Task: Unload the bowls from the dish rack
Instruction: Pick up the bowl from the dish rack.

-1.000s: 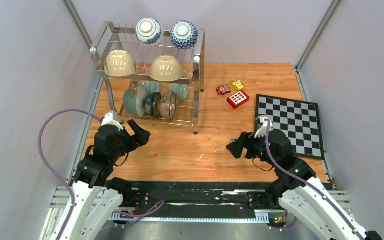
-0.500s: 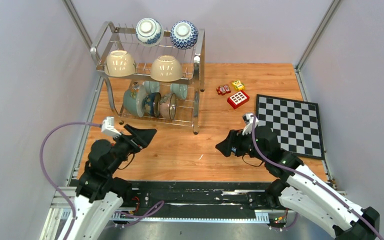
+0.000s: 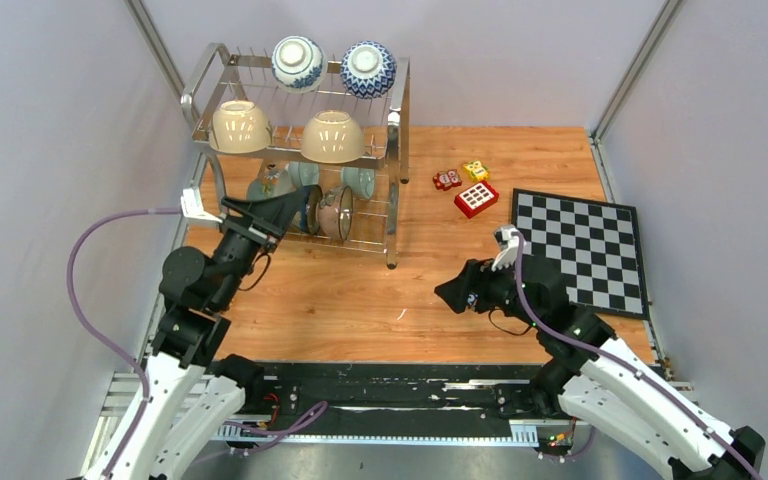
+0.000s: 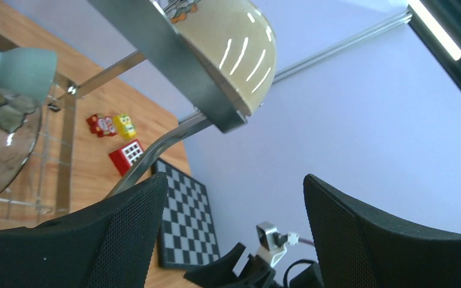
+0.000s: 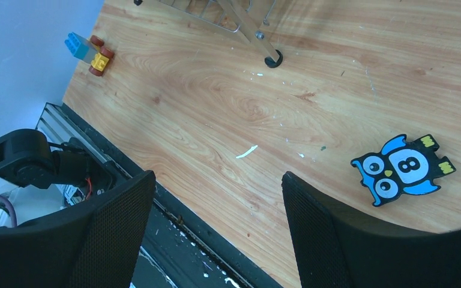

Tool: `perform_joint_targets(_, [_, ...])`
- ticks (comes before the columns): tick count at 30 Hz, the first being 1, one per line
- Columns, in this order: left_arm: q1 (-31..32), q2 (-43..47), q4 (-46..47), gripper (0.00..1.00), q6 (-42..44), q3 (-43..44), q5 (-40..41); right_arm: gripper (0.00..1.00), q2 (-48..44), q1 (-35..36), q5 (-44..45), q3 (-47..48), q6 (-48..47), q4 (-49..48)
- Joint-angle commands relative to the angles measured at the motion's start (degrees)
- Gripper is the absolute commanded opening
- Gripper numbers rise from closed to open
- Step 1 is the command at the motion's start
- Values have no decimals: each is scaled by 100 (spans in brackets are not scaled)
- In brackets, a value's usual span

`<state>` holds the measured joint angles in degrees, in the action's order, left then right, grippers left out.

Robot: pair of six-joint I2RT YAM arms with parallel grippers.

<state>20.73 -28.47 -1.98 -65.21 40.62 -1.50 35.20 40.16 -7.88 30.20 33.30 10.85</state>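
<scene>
Off the near left side of the dish rack (image 3: 401,150), by the bench (image 3: 360,290) edge: small blue, yellow and red block (image 5: 88,53), seen from the right wrist only.

At the rack's near left corner: left gripper (image 3: 278,212), spread wide, nothing between the fingers, tips overlapping the left end of the lower tier as seen from above. Contact with rack or bowl: cannot tell.

On the rack's upper tier, all upside down:
- back row, left: blue-and-white bowl (image 3: 297,62)
- back row, right: darker blue patterned bowl (image 3: 367,68)
- front row: left cream bowl (image 3: 240,126) and right cream bowl (image 3: 333,136)

On the rack's lower tier, standing on edge:
- left end: pale celadon bowl (image 3: 272,182), mostly hidden behind the left gripper
- just right of it: dark bowl (image 3: 310,208)
- next: brownish pink bowl (image 3: 337,212)
- behind these, right end: second celadon bowl (image 3: 360,180)

Near and to the right of the rack, well apart from it: right gripper (image 3: 450,295), spread wide and empty, well above bare wood. Just beside it, flat on the bench: blue owl card (image 5: 403,170) bearing an 8.

Right of the rack, level with its lower tier: small red block (image 3: 447,179), yellow block (image 3: 475,170), red grid block (image 3: 476,198). Farther right of the rack: chessboard (image 3: 580,250), flat on the bench.
</scene>
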Motion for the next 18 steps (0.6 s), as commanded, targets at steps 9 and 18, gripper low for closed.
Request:
perform_joint_targets(9, [49,-957,2076,86,-1090,197,52,82,-480,85,190,50,14,340])
perform_joint_targets(18, [223,-1403,2143,86,-1208,326,90,83,-441,77,184,214,80,295])
